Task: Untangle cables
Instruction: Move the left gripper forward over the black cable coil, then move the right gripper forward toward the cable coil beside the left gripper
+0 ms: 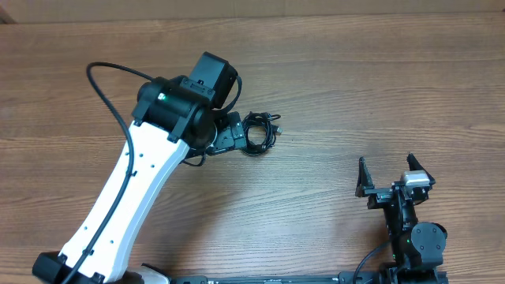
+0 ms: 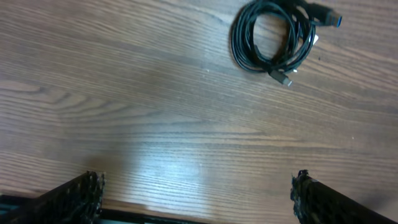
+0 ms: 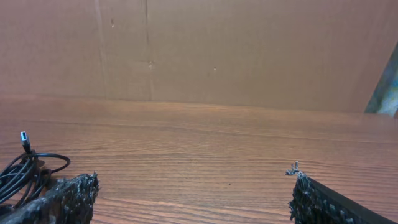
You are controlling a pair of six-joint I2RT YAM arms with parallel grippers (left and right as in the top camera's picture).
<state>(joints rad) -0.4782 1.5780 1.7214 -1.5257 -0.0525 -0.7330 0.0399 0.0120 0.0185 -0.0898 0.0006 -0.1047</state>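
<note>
The left claw (image 2: 198, 194) lies nearest its wrist camera. Its two rough black fingers (image 2: 74, 199) stand wide apart at 7 and 5 o'clock of that view, with only the brown wood-grain table (image 2: 155, 93) between them. At 1 o'clock in the same view lie the thin black cables (image 2: 270, 37), wound into one small round coil flat on the wood. A blue-tipped plug (image 2: 329, 17) sticks out at the coil's 2 o'clock and a small silver plug (image 2: 285, 79) at its 5 o'clock. From overhead the coil sits just 12 o'clock of the table's middle, with the left claw at its 9 o'clock, just beside it; whether they touch I cannot tell. The right claw (image 1: 390, 175) stands well apart at the coil's 4 o'clock, its jaws also spread wide over bare wood. In the right wrist view the coil shows at 8 o'clock, before a brown cardboard wall (image 3: 249, 50).
</note>
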